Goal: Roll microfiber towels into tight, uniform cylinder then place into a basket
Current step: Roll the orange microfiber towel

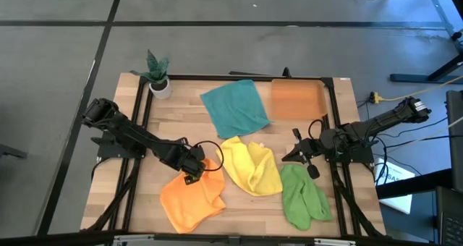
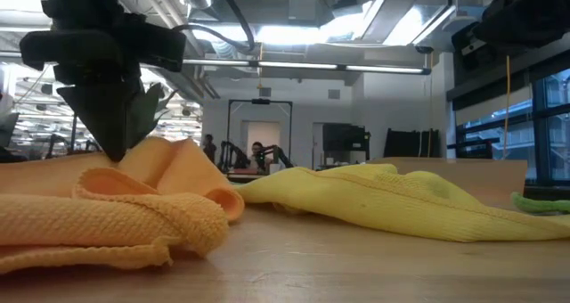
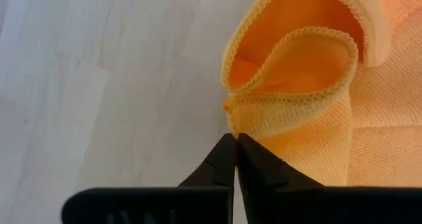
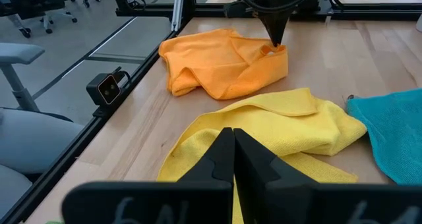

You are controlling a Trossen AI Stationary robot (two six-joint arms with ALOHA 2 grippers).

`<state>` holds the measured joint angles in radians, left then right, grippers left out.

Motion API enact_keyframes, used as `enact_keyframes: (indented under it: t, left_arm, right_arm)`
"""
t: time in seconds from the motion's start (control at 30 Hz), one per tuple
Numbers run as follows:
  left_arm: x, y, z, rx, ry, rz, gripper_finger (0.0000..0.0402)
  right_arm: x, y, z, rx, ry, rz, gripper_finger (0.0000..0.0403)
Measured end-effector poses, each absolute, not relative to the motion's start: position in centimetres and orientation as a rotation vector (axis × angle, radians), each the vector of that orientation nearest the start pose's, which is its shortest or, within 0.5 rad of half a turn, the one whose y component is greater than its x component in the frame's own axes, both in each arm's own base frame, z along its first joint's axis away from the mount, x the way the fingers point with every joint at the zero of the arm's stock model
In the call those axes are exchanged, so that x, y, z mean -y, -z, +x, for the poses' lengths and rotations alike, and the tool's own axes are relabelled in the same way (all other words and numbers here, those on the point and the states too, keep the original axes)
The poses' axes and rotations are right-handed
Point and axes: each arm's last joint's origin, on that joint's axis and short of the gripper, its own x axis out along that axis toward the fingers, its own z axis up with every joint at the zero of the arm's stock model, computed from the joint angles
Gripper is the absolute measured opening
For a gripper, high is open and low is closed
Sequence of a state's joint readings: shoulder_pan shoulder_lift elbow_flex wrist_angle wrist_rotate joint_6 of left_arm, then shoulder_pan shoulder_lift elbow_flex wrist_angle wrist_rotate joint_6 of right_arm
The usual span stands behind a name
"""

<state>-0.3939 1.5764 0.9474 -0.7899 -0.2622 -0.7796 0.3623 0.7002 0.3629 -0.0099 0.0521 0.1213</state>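
Orange towel (image 1: 191,194): near-left of the worktop (image 1: 181,123), crumpled, with a folded-over corner standing up on its far-right edge; the hem curls into a loop in the left wrist view.
Left tool (image 1: 194,175): down at that raised far-right corner of the orange towel, fingers pressed together with no gap; tips meet the hem, but whether any cloth is pinched between them cannot be told. In the low view it stands tip-down on the raised fold.
Light green towel (image 1: 302,195): near-right, loosely bunched lengthwise, just right of the yellow one.
Yellow towel (image 1: 251,166): centre, rumpled, lying between the orange and light green towels; its left edge comes close to the orange one.
Right tool (image 1: 304,157): right side of the worktop, held above the surface just beyond the far end of the light green towel; fingers closed together, nothing in them. Its wrist camera looks across the yellow towel toward the orange one.
Teal towel (image 1: 234,106): far centre, spread nearly flat, slightly skewed.
Basket (image 1: 298,100): far right, translucent orange, just right of the teal towel; no towel inside.
Potted plant (image 1: 158,77): far-left corner, white pot, upright.
Background: low view shows an office room with a person well behind the worktop.
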Motion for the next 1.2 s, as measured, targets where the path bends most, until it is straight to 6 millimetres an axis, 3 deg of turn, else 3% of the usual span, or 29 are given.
enact_keyframes:
  t: [0.4, 0.9, 1.2]
  left_arm:
    - [9.6, -18.8, 24.5, -1.274, -0.402, -0.201, 0.0]
    - [9.5, -24.8, 23.9, -1.142, -0.493, -0.122, 0.0]
    - [10.3, -24.4, 24.1, -1.25, -0.332, -0.208, 0.0]
  right_arm:
    - [-5.5, -21.7, 15.0, -0.353, -0.286, 0.049, 0.0005]
    - [-5.4, -21.7, 15.1, -0.338, -0.247, 0.012, 0.0005]
    - [-5.4, -21.7, 15.1, -0.337, -0.248, 0.006, 0.0005]
